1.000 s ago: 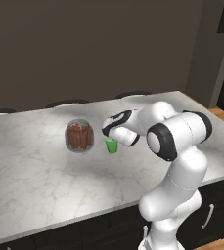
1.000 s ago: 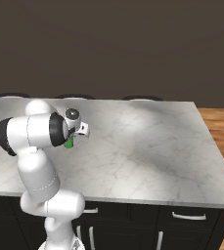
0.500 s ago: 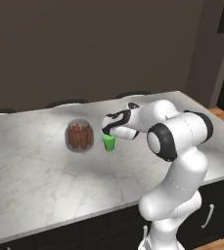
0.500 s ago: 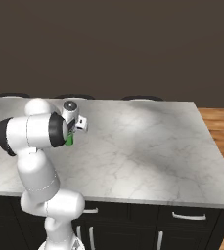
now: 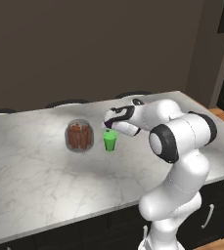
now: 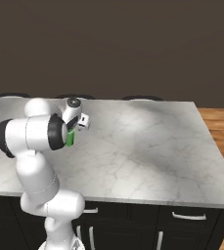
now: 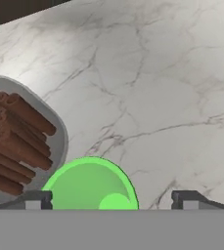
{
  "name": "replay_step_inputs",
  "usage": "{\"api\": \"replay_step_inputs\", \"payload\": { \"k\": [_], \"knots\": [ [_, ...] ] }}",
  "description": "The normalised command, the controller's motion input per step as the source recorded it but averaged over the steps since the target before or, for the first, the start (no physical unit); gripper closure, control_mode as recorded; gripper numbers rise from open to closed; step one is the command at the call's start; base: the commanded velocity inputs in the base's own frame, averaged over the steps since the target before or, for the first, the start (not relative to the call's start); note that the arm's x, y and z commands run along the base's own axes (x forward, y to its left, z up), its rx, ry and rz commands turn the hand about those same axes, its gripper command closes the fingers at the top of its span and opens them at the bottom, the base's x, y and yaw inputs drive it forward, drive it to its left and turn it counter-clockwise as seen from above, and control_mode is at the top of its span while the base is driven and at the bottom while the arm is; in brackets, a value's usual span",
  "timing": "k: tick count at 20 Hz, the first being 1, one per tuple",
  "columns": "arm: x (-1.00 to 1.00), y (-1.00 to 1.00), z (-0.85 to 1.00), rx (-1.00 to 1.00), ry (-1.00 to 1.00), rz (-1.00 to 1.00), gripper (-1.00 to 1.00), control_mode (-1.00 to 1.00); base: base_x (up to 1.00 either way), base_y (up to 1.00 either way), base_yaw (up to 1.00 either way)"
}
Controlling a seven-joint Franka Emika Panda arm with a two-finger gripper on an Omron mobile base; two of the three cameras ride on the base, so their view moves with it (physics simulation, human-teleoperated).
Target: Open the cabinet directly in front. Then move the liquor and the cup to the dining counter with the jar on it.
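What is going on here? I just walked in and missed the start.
A white robot arm is setting a green cup down on the marble counter, right beside a jar of brown sticks. Its gripper is just above the cup with the fingers spread wide, one on each side of it, so the cup looks released and standing upright on its own. No bottle can be seen on the counter.

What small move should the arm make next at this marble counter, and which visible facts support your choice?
Probably lift the gripper straight up and away. The cup stands upright on the dining counter beside the jar, and in the hand view the finger tips stand wide apart on either side of its rim, so it looks released; rising vertically should avoid tipping it.
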Motion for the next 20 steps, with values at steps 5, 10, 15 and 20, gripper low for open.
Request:
{"api": "replay_step_inputs", "payload": {
  "k": [5, 10, 15, 20],
  "knots": [
    [0.0, 0.0, 0.99, 0.03, 0.0, -0.06, -1.0, -1.0, 0.0, 0.0, 0.0],
    [-0.2, 0.0, 1.0, 0.0, 0.01, -0.12, -1.0, -1.0, 0.0, 0.0, 0.0],
    [-0.78, -0.2, 1.0, 0.0, 0.13, -0.16, -1.0, -1.0, 0.0, 0.0, 0.0],
    [-1.0, -0.51, 0.97, 0.0, 0.12, -0.16, -1.0, -1.0, 0.0, 0.0, 0.0]
  ]
}}
